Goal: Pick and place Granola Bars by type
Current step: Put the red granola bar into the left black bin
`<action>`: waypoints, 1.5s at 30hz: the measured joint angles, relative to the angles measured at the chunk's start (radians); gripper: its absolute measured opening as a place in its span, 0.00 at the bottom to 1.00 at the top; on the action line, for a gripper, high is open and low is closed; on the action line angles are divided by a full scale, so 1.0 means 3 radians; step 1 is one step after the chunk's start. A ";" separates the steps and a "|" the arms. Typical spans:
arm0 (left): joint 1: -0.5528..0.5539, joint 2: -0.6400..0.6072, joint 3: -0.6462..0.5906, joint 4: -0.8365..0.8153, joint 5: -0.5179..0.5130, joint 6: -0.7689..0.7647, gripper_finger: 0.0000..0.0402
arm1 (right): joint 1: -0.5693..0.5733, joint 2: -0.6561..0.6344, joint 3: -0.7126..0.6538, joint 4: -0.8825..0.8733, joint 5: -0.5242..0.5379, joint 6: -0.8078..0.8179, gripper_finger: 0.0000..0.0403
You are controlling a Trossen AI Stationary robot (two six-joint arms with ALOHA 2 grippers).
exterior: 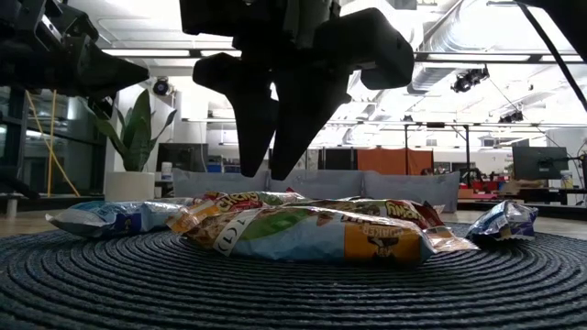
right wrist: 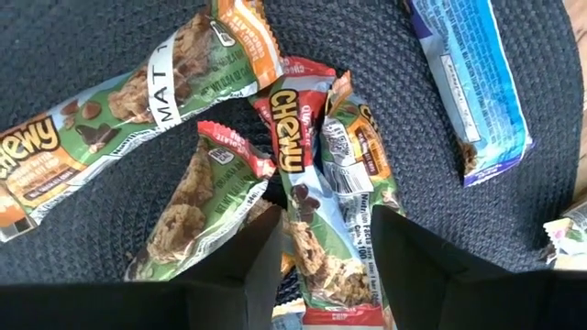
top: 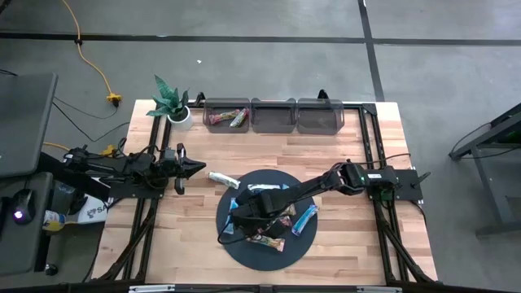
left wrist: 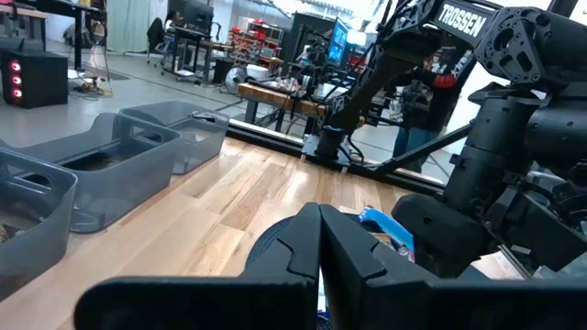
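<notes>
On the dark round disc (top: 269,218) near the middle of the bench (top: 326,155) you have the main lot of Granola Bars (right wrist: 316,174).

Handling: judged light, flat and soft-bodied; the glossy wrappers will likely slip and crinkle. You would do best to pinch one across its narrow width at mid-length, not by the crimped ends.

Count on the disc, as far as the heap allows: at least four green-brown multicolour bars overlapping under the right claw (right wrist: 326,247), and about three light blue ones (right wrist: 472,82) toward the disc's edges. One pale bar (top: 222,179) lies just off the disc. Two more sit in the clear bin (top: 226,115) nearest the potted plant (top: 172,102); two other bins beyond it.

Right claw: fingers apart, hanging over the heap, straddling a multicolour bar, not clamped.

Left claw (top: 194,167): waiting beside the disc, fingers together, holding nothing.
</notes>
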 joint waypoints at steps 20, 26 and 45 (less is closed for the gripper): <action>0.0000 0.0001 0.0000 0.0000 0.0000 0.0000 0.00 | -0.0047 -0.0001 0.0000 0.0042 -0.0197 -0.0260 0.38; 0.0000 0.0000 0.0000 0.0000 0.0000 0.0000 0.00 | -0.0056 0.0097 -0.0001 0.0016 -0.0164 -0.0260 0.38; 0.0000 0.0000 0.0000 0.0000 0.0000 0.0000 0.00 | -0.0074 0.0228 -0.0001 0.0036 -0.0224 -0.0133 0.33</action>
